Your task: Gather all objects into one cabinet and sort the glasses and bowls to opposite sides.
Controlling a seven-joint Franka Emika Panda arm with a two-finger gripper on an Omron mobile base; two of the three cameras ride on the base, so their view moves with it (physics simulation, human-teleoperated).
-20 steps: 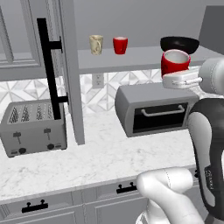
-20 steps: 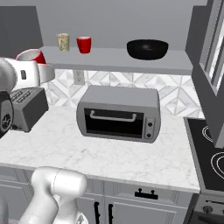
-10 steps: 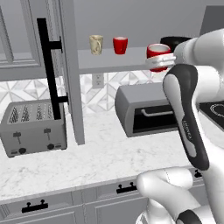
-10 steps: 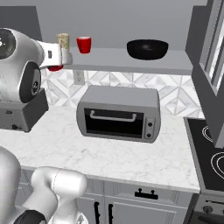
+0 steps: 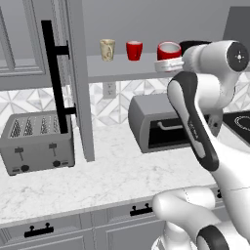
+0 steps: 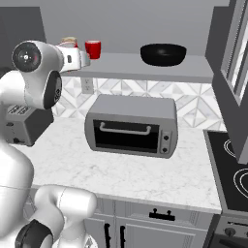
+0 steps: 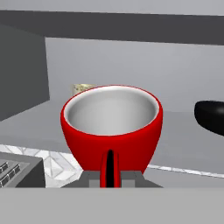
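The gripper point(image 7: 110, 175) is clamped on a red cup point(image 7: 112, 127) that sits upright at the centre of the hand view, white inside showing, its handle held between the fingers. In the left base view the held red cup point(image 5: 169, 50) appears in the upper right of the frame, just at the front edge of the grey shelf point(image 5: 122, 72), with the white hand directly below and to the right of it. In the right base view the gripper point(image 6: 77, 55) lies at the upper left, in front of the shelf point(image 6: 145, 67).

Further back on the shelf, a second red cup point(image 5: 134, 50) stands upright near the upper centre of the left base view, and a beige patterned cup point(image 5: 107, 50) stands just left of it, the two apart. In the hand view the beige cup point(image 7: 82, 88) peeks out behind the held cup's left rim. The black bowl point(image 6: 163, 54) rests on the shelf at the upper centre-right of the right base view, well apart from the cups; its edge point(image 7: 211, 117) shows at the right of the hand view.

The cabinet door point(image 5: 77, 78) stands open at the left of the left base view, its long black bar handle point(image 5: 53, 83) facing outward. Below the shelf on the marble counter point(image 5: 112, 180) sit a toaster oven point(image 6: 131, 125) and, at lower left, a toaster point(image 5: 38, 141).
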